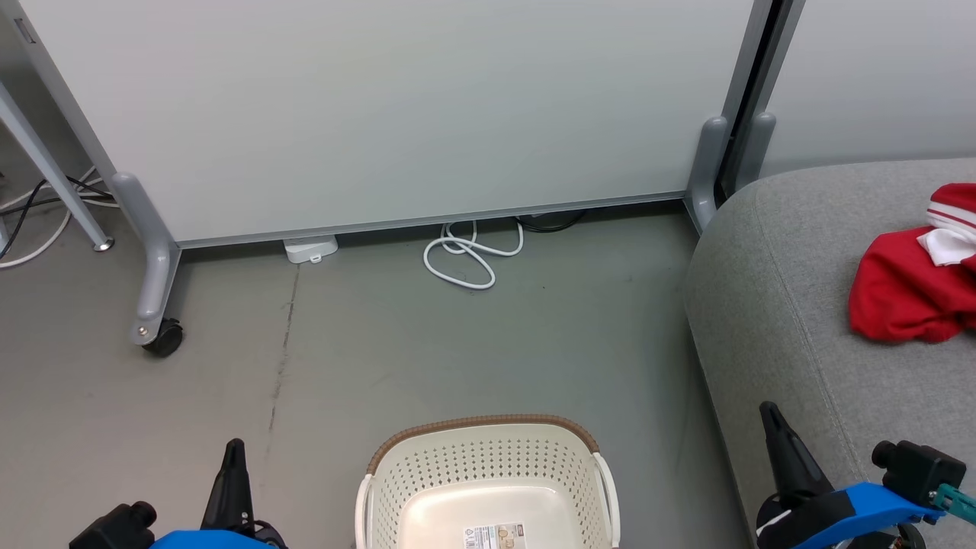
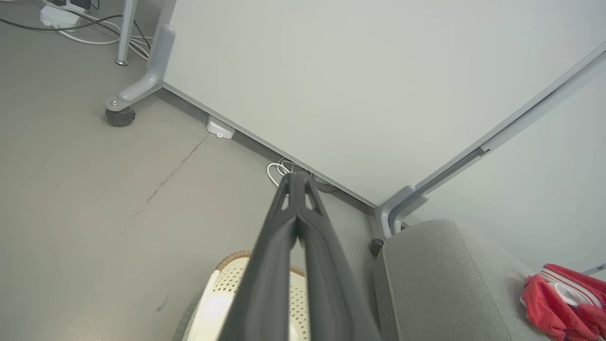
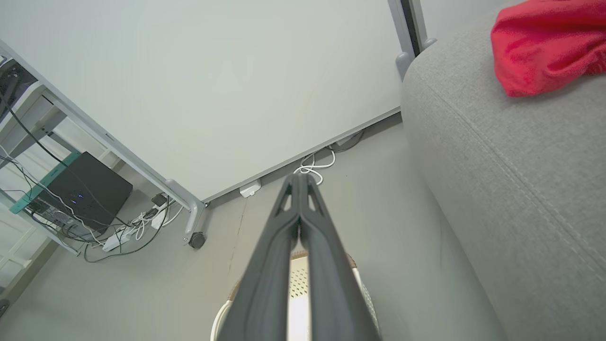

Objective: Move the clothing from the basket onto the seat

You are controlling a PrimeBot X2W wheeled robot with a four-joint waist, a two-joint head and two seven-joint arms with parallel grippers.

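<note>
Red clothing [image 1: 907,293] lies in a heap on the grey seat [image 1: 778,320], off to the right. The white basket [image 1: 488,457] with the brown rim sits on the floor [image 1: 381,343] near the seat. The left gripper [image 2: 296,176] has its fingers pressed tight together, with nothing between them. The right gripper [image 3: 298,176] is clenched the same way, holding nothing. A white cord [image 1: 465,259] lies curled on the floor.

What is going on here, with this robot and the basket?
The job looks nearly or fully done. The red clothing lies on the grey seat, and the basket on the floor looks empty where it shows. The robot's left gripper and right gripper hold nothing, jaws closed, either side of the basket.
</note>
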